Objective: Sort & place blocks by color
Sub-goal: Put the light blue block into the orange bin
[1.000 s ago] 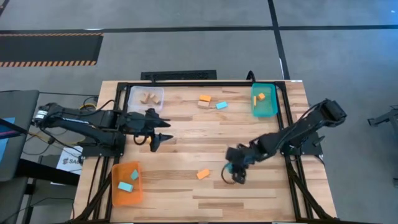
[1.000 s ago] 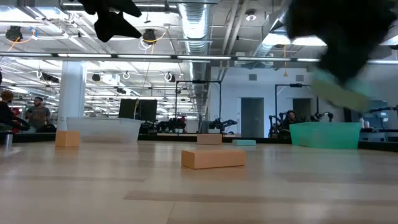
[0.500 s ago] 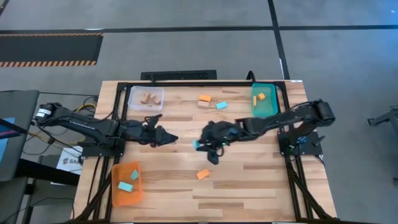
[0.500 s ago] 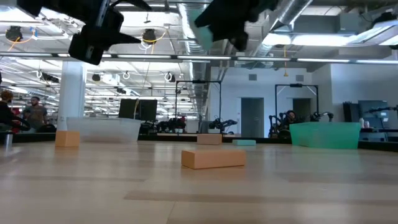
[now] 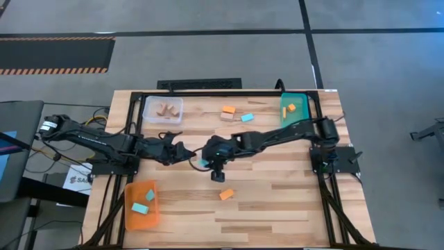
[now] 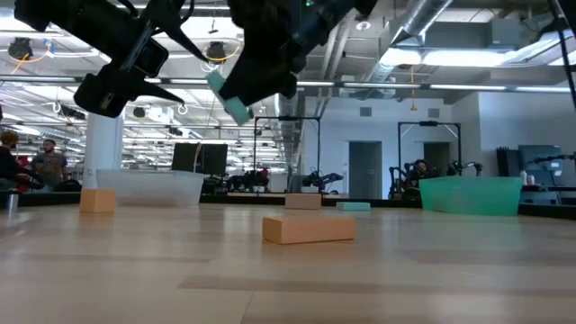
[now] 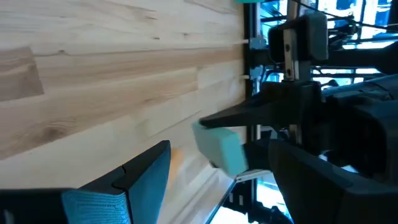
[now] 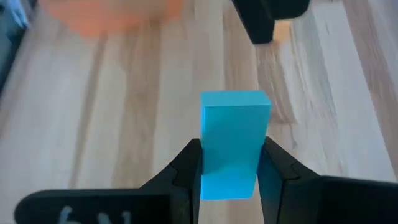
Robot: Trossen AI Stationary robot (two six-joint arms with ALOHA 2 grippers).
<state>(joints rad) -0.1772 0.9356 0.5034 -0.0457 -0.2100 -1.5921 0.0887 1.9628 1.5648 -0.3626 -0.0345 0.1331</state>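
Grippers meet above mid-table: right gripper (image 5: 208,163) pinches a light blue block (image 8: 233,143) between its fingers, while left gripper (image 5: 189,152), spread wide and empty, faces it.

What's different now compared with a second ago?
The right end effector, still clamped on a light blue block, swept leftward across the table toward the left end effector, which reached in to meet it, open. The other blocks and the trays stayed put.

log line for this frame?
right gripper: shut on light blue block, raised mid-table | left gripper: open, facing it | orange block: on table
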